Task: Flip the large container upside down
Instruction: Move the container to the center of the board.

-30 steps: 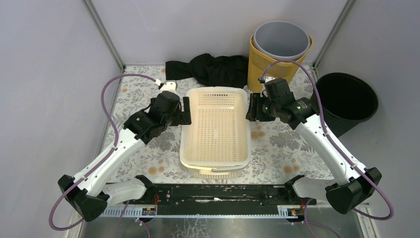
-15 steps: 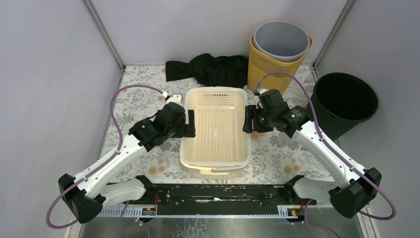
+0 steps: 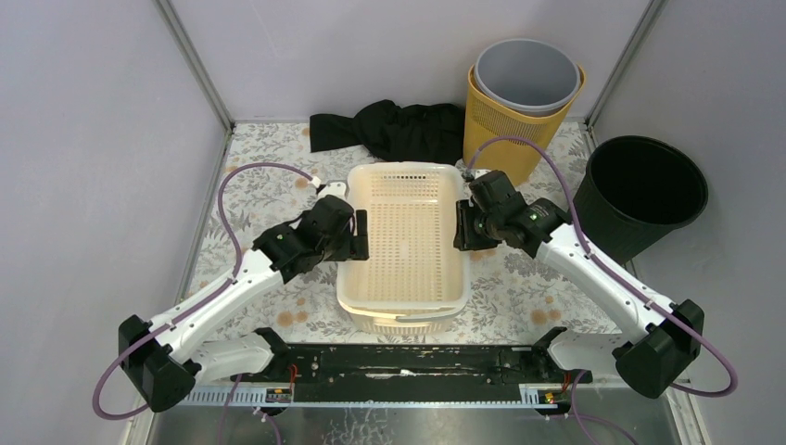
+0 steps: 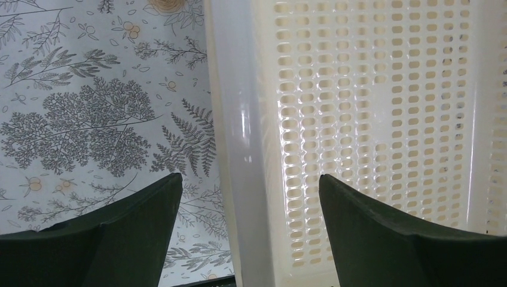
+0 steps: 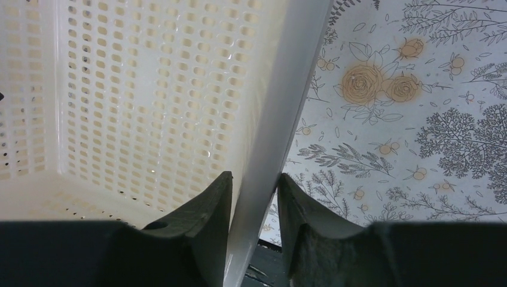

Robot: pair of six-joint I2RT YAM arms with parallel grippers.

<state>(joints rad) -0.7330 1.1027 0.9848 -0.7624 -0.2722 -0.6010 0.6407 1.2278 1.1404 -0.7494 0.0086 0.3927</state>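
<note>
Basket point(image 3: 402, 236) centre of table point(image 3: 259, 185); cloth point(image 3: 394, 130) behind; nested bins point(image 3: 519, 93), bucket point(image 3: 649, 190) right.

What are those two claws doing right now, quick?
Left gripper: open, astride the basket at its left rim.
Right gripper: closing on the basket's right rim.

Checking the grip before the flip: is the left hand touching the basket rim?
Apart. The left wrist view shows the left hand open astride the basket rim, with a clear gap on each side.
</note>
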